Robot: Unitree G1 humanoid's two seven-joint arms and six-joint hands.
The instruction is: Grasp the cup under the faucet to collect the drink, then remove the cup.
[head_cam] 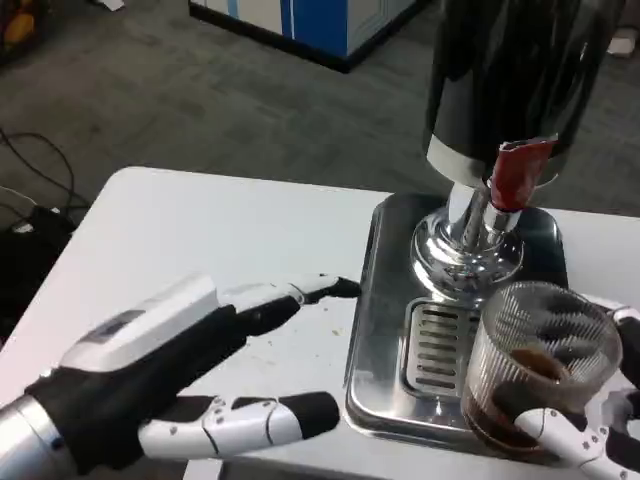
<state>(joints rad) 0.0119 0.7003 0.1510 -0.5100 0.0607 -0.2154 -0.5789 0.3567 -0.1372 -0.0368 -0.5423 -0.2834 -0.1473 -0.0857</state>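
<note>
Right hand [590, 425] sits at the lower right corner, mostly cut off by the frame edge, but its white and black fingers are wrapped around the base and side of the cup [538, 365], so it holds the cup. The cup is clear ribbed plastic, tilted a little toward the camera, with dark brown drink pooled in the bottom part; how full it is stays hard to read through the ribbing. It is held up over the front right of the steel drip tray [385, 330], just beside the slotted grate [432, 345], slightly forward of the spout rather than squarely beneath it. Above it is the faucet [480, 225] with its red lever [518, 172], jutting from the dark dispenser body [515, 75], whose top runs out of frame. Over to the left, the left hand [175, 375] hovers over the white counter [210, 240], fingers spread and extended toward the tray, holding nothing. A few dark specks dot the counter near its fingertips.
</note>
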